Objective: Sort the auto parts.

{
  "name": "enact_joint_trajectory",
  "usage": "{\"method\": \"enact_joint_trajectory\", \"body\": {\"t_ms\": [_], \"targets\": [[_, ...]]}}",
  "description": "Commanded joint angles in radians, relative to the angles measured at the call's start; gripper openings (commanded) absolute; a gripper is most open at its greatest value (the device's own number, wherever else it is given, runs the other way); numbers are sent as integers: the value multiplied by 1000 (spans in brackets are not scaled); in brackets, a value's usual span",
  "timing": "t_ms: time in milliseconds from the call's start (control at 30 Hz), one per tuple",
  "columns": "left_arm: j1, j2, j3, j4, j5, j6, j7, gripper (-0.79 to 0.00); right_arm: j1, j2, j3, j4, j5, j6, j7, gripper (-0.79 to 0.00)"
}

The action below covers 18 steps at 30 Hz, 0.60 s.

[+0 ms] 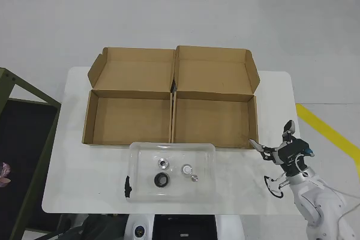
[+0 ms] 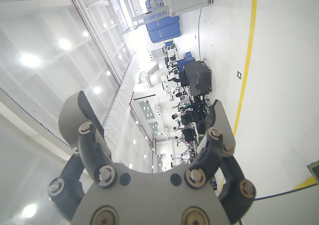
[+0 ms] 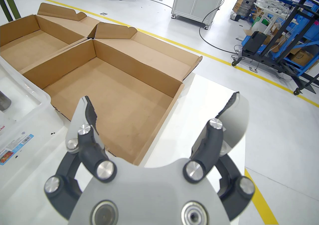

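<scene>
We see four small auto parts lying apart in the clear plastic bin point(image 1: 204, 189) at the table's near edge: a silver metal cylinder point(image 1: 162, 162), a black rubber ring point(image 1: 162, 179), a white round cap point(image 1: 186, 170) and a small silver fitting point(image 1: 194, 177). Just beyond the bin, the left brown cardboard box point(image 1: 129, 120) and the right brown cardboard box point(image 1: 213, 120) stand open, side by side. The right gripper point(image 1: 272, 135), spread wide and empty, hangs over the white table point(image 1: 78, 180) beside the right box's near right corner. The left gripper point(image 2: 148, 101) is spread wide too, empty, facing the hall.
</scene>
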State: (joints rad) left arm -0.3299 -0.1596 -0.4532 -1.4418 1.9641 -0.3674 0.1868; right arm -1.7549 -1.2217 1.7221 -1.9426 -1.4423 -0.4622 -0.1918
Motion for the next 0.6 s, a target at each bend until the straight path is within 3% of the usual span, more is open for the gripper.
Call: {"method": "enact_joint_trajectory", "body": {"t_ms": [0,367,567], "targets": [[0,0,0,0,0,0,0,-1,0,0,0,0,0,0,0,0],[0,0,0,0,0,0,0,0,3,0,-6,-9,-1,-5,10,0],[0,0,0,0,0,0,0,0,55,7,-39,-45,37,-104,104,0]]}}
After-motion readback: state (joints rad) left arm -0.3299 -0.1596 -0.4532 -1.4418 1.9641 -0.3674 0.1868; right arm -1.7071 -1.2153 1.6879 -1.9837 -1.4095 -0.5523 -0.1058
